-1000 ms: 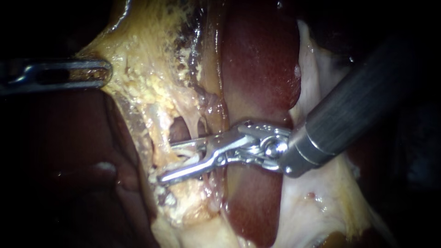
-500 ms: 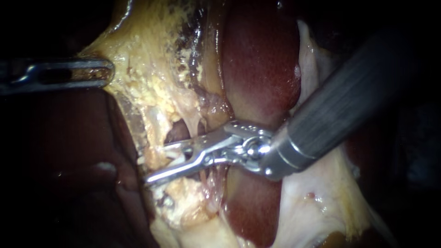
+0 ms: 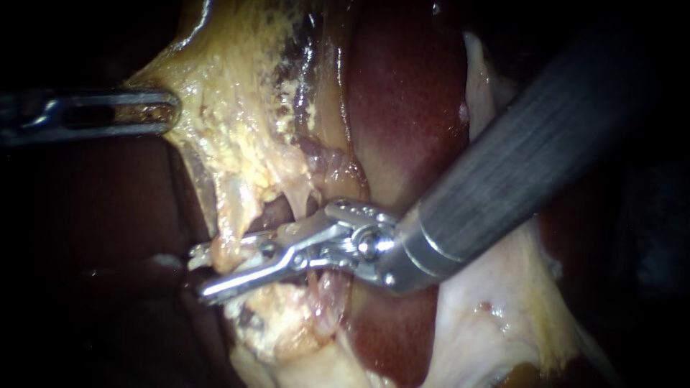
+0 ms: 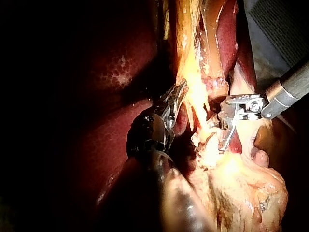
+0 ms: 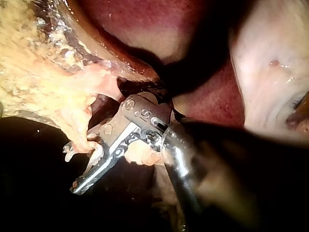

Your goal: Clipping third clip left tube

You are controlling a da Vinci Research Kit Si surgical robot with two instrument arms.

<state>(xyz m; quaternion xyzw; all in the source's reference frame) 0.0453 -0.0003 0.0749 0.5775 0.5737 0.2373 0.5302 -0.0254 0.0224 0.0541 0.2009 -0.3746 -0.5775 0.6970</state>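
The left tube is a pale yellow strand near the middle of the endoscope view. Its long axis is close to upright, with the upper end merging into the yellow fatty tissue and the lower end running into a lumpy fat pad. A dark window separates it from a thinner strand just beside it on the view's right. The right pincer crosses the left tube almost at a right angle, pointing toward the view's left and slightly downward. It is partly open, with one half on each side of the tube. The tube lies in the narrow gap between them and is not visibly squeezed. The right instrument enters from the upper right, its dark shaft lying across the deep red liver, with pale tissue below it. In the right wrist view the same pincer straddles frayed yellow-white tissue, its serrated lower half bare beneath it. The left pincer lies horizontally, well apart from the tube, and is closed on the outer edge of the yellow fatty tissue. The left instrument enters level from the view's left. In the left wrist view the left pincer tip is buried in the fatty tissue, with the right pincer beside it across the strand.
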